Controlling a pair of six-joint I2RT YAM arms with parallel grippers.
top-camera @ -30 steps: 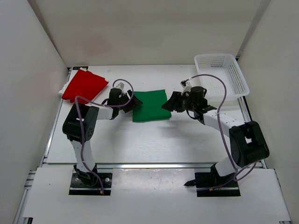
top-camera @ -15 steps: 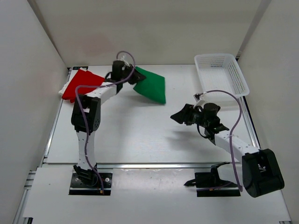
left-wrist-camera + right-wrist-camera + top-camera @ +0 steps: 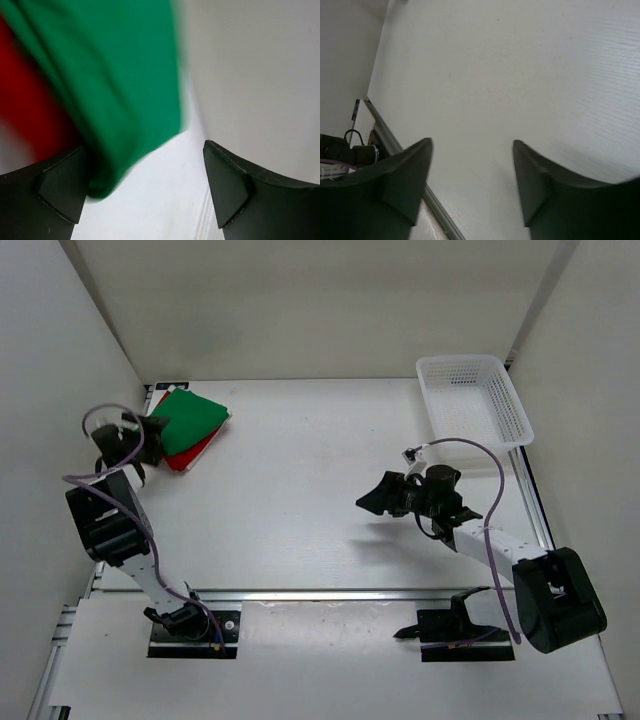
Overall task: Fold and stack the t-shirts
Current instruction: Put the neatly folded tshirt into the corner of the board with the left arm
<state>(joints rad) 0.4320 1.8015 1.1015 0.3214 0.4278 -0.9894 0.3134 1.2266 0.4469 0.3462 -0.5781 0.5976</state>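
The green t-shirt (image 3: 190, 418) lies folded on top of the red t-shirt (image 3: 197, 453) at the back left of the table; a red edge and a thin white edge show beneath it. The cream-white t-shirt is mostly hidden beneath the red one. My left gripper (image 3: 152, 430) is at the stack's left edge, open. In the left wrist view the green t-shirt (image 3: 115, 75) hangs blurred beside the left finger (image 3: 60, 192), with the red t-shirt (image 3: 30, 110) behind it and nothing between the jaws of the gripper (image 3: 145, 185). My right gripper (image 3: 368, 498) is open and empty above the bare table at the right of centre (image 3: 472, 175).
A white mesh basket (image 3: 505, 405) stands at the back right corner. White walls close in the table on the left, back and right. The table's near rail (image 3: 395, 145) shows in the right wrist view.
My left gripper carried the green t-shirt from the middle of the table to the back left, laid it on the red one and opened. My right gripper let go and drew back.
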